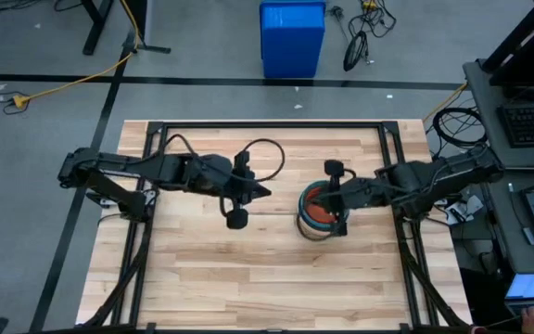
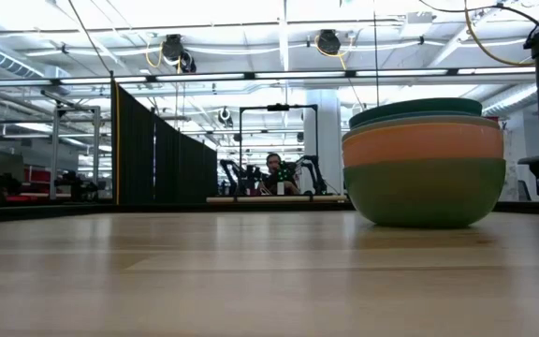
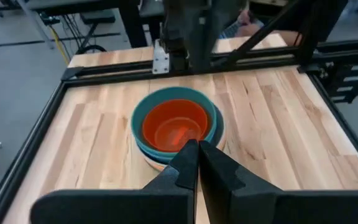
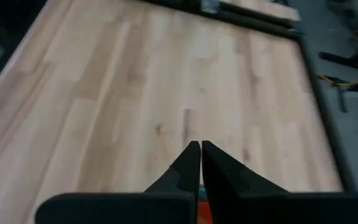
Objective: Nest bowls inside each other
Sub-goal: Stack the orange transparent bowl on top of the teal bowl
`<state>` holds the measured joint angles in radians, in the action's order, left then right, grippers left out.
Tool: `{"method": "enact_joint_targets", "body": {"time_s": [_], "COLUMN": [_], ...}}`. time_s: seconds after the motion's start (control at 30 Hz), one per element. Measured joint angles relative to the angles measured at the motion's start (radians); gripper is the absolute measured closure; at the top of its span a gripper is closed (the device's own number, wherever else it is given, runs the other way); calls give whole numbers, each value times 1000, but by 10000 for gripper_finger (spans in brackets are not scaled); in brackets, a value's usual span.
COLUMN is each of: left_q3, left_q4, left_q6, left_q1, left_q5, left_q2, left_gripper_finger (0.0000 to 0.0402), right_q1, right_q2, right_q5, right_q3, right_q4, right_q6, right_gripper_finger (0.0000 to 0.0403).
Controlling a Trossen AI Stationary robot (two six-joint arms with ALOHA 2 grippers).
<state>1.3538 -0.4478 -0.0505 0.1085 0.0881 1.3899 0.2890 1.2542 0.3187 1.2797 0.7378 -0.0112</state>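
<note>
All the bowls (image 1: pixel 320 215) are in one nested stack on the bench (image 1: pixel 202 288), sitting right of centre, out toward three o'clock from the middle of the bench in the high view. From table level, the stack (image 2: pixel 425 164) reads clearly: sage green at the bottom, an orange band above it, a thin pale layer over that, and teal at the top edge. The left wrist camera looks down into it at a slant, and there's the red-orange bowl (image 3: pixel 175 126) innermost, ringed by a teal rim and a blue one below that, with a sliver of pale bowl peeking out at the base.

The left hand (image 1: pixel 258 192) hangs over the middle of the bench, at nine o'clock from the stack and well apart from it. Its fingers (image 3: pixel 188 163) are pressed flat together, tip to tip, with nothing between them.

The right hand (image 1: pixel 321 195) is right at the stack, above it, arm reaching in from the three o'clock side. Its fingers (image 4: pixel 192 162) are closed tight too, empty, bare wood planks beyond them, and just a sliver of orange shows under the fingertips.

Far behind the bench, in the low view, a person (image 2: pixel 274 174) sits at a distant workstation. A big blue bin (image 1: pixel 292 37) stands on the floor beyond the twelve o'clock edge.
</note>
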Motion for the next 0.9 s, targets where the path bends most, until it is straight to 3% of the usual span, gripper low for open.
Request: {"method": "enact_joint_targets", "body": {"time_s": [0.17, 0.33, 0.67, 0.9], "left_q3": [-117, -230, -548, -653], "left_q4": [15, 29, 306, 389], "left_q6": [49, 78, 124, 121], "left_q1": [32, 81, 125, 126], "left_q5": [164, 259, 253, 222], "left_q2": [-81, -187, -323, -386], "left_gripper_finger": [401, 401, 401, 401], "right_q1": [-1, -42, -92, -94], "right_q2": [-65, -177, -279, -285], "right_q5": [-46, -127, -223, -242], "right_q3": [-181, -382, -613, -716], "right_q4": [-126, -327, -484, -601], "right_q6": [-3, -2, 32, 53], "right_gripper_finger": [403, 403, 403, 403]}}
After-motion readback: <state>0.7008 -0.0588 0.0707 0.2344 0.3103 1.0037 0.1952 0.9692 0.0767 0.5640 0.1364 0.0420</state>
